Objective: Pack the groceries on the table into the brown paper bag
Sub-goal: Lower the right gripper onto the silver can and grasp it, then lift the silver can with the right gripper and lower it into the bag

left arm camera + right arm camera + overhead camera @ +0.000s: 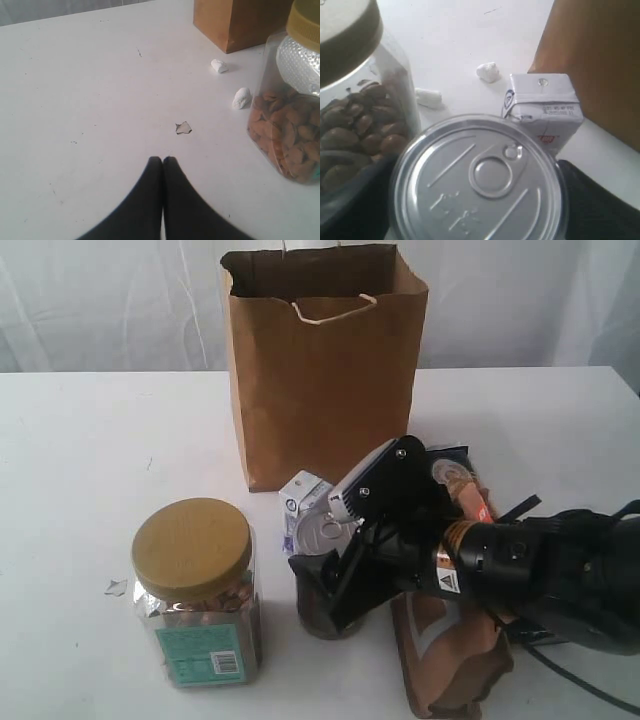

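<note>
Exterior view: shows a white surface (pixel 80 460) with the brown paper bag (pixel 320 380) upright at the back, mouth open upward, ready for loading from above. Just in front of its base, the small white-blue carton (pixel 542 107); right beside that, the pull-tab tin can (pixel 477 180), upright and lid up, seemingly resting on the surface.

Right end effector (pixel 328 600): reaches in from the right, dark jaws straddling the can on opposite sides. Looks like a side grasp, chosen to keep the can upright for a lift over the bag's rim. Jaws touching the can; impossible to tell from these views whether clamped tight or still closing in.

Near the can, on the left, the tan-lidded clear jar (pixel 195 590), full of brown nuts, close enough to risk a nudge. Under the right arm, the brown-orange windowed pouch (pixel 450 660), lying flat and partly hidden.

Left end effector (pixel 162 162): clenched on nothing, fingertips pressed together, hovering over bare surface, well clear of the right arm's work. Probably parked out of the way.

Nothing visibly packed yet.
</note>
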Controlling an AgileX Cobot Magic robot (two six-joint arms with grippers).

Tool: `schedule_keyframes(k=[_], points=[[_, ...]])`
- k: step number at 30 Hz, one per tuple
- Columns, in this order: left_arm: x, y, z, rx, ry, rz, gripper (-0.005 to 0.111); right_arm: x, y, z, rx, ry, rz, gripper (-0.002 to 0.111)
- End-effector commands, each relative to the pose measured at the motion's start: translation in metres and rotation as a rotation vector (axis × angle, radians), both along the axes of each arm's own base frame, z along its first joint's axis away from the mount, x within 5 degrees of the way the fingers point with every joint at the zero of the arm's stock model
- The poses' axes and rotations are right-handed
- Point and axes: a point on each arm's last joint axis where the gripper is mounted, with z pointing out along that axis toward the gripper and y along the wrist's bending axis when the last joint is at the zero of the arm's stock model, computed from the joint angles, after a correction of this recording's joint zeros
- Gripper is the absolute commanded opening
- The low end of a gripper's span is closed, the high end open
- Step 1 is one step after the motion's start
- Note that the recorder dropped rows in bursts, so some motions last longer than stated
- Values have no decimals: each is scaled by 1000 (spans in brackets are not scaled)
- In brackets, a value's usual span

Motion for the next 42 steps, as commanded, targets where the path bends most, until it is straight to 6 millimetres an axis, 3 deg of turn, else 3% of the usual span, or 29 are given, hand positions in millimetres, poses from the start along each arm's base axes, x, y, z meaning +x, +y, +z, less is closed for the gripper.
schedule_keyframes(k=[1, 6, 12, 20, 28, 37, 42], points=[[0, 0, -1, 0, -4, -5, 0, 2, 2, 16, 107, 22, -45, 0], [0, 0, -1, 0, -4, -5, 0, 4, -1, 39, 133, 15, -97, 0], [0, 0, -1, 0, -4, -5, 0, 1, -9, 55, 93, 15, -150, 0], [0, 0, -1, 0, -4, -5, 0, -12, -16, 114, 353, -8, -182, 0], [0, 0, -1, 0, -4, -5, 0, -24, -4, 171, 680, -85, 14, 0], [0, 0, -1, 0, -4, -5, 0, 14, 23, 201, 803, -126, 51, 0], [0, 0, -1, 0, -4, -5, 0, 42, 38, 203, 942, -90, 20, 0]])
